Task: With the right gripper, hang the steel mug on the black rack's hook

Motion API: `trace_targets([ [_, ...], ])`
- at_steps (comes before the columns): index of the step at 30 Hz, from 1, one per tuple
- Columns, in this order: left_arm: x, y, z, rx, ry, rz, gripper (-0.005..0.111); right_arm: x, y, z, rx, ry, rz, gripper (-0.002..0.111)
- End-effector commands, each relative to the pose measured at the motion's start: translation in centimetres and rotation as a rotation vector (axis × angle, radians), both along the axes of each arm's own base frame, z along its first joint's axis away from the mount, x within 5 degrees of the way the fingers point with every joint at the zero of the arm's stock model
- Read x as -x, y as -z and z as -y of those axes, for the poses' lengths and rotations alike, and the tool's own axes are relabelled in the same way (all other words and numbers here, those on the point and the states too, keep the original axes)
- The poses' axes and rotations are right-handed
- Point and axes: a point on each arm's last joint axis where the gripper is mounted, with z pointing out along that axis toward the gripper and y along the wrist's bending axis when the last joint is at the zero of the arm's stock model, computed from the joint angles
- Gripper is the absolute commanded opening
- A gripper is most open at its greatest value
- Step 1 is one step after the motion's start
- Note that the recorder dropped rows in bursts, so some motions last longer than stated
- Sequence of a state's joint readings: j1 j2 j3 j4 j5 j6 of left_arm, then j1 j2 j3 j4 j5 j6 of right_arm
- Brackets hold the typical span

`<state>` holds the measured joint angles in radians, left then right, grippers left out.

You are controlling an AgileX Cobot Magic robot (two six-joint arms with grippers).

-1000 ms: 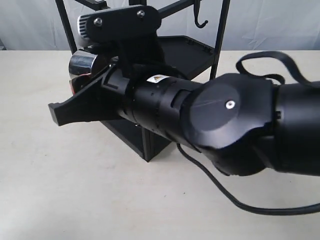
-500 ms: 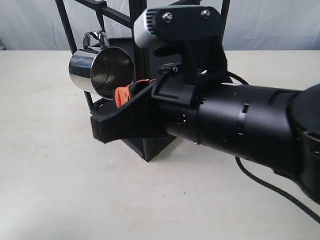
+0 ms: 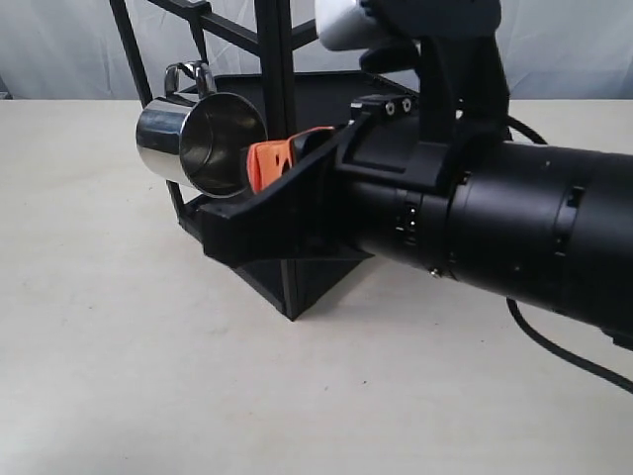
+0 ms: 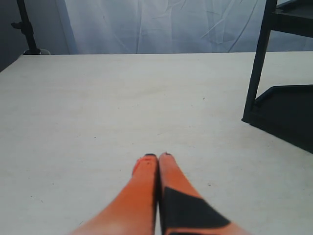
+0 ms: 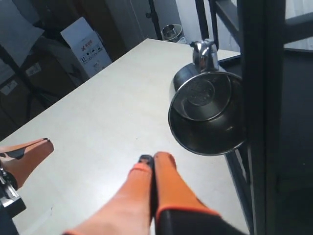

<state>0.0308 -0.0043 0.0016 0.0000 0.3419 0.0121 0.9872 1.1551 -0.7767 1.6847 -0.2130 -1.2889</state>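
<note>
A: What sits nearest in the exterior view?

B: The right gripper [image 3: 237, 233], a bulky black arm reaching in from the right across the pale table [image 3: 119, 376]. Its wrist view shows the orange fingers [image 5: 164, 183] pressed together with nothing between them, so it is closed and empty.

A: And the steel mug?

B: The steel mug [image 3: 201, 144] is just beyond the fingertips, on the left side of the black rack [image 3: 282, 148]. It lies tipped on its side with the open mouth facing the gripper, well clear of the table, and its handle loop [image 3: 188, 77] points up at a rack bar (the hook itself is hidden behind the handle, so I cannot tell exactly how it catches). The mug and the gripper are apart.

A: The other arm?

B: The left gripper [image 4: 157, 157] hovers low over bare table to the left, orange fingers shut against each other, holding nothing. One rack post [image 4: 257, 63] and the lower shelf [image 4: 288, 110] stand to its right, farther off.

A: Anything beyond?

B: A white curtain [image 4: 161, 24] hangs behind the table's far edge.
</note>
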Motion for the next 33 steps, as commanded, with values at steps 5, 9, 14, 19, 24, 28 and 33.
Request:
trace_targets([
  [5, -0.1, -0.2, 0.0, 0.004, 0.004, 0.012, 0.0, 1.0, -1.2, 3.5, -0.023, 0.122, 0.066, -0.001],
  [9, -0.1, -0.2, 0.0, 0.004, 0.004, 0.012, 0.0, 2.5, 0.6, 6.2, -0.021, 0.133, 0.058, -0.001],
  [14, -0.1, -0.2, 0.0, 0.004, 0.004, 0.012, 0.0, 4.4, 4.0, 11.2, -0.134, 0.198, -0.018, -0.001],
  [19, -0.1, -0.2, 0.0, 0.004, 0.004, 0.012, 0.0, 6.5, 5.6, 14.5, -0.273, 0.25, 0.037, -0.001],
  [24, -0.1, -0.2, 0.0, 0.004, 0.004, 0.012, 0.0, 9.6, 7.5, 17.3, -0.329, 0.427, 0.267, -0.001],
  [28, -0.1, -0.2, 0.0, 0.004, 0.004, 0.012, 0.0, 10.4, 8.7, 18.3, -0.243, 0.537, 0.389, -0.001],
  [33, -0.1, -0.2, 0.0, 0.004, 0.004, 0.012, 0.0, 10.3, 9.3, 18.4, -0.255, 0.552, 0.363, -0.001],
])
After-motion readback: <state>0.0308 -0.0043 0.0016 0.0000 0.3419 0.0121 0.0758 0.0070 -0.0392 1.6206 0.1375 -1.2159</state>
